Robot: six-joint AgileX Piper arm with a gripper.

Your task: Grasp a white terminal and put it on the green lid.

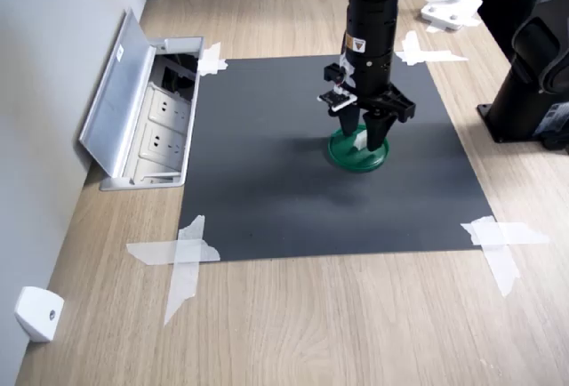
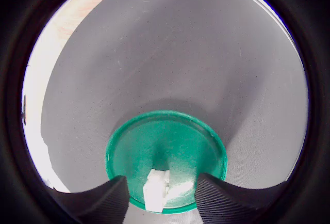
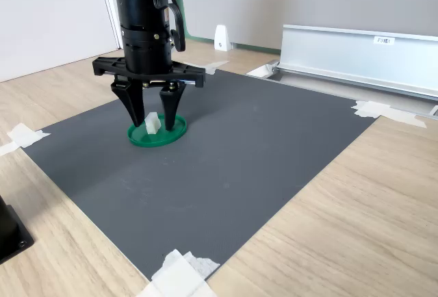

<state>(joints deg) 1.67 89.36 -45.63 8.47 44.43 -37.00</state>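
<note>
On the matte dark-grey mat [image 1: 267, 199] lies the green lid [image 1: 342, 152], a flat round plastic disc with a raised rim. Inside it rests the small blocky white terminal [image 2: 155, 189], between the ribbed fingers [image 2: 227, 198] of the tool [image 3: 151, 120], which stand apart without touching it.
</note>
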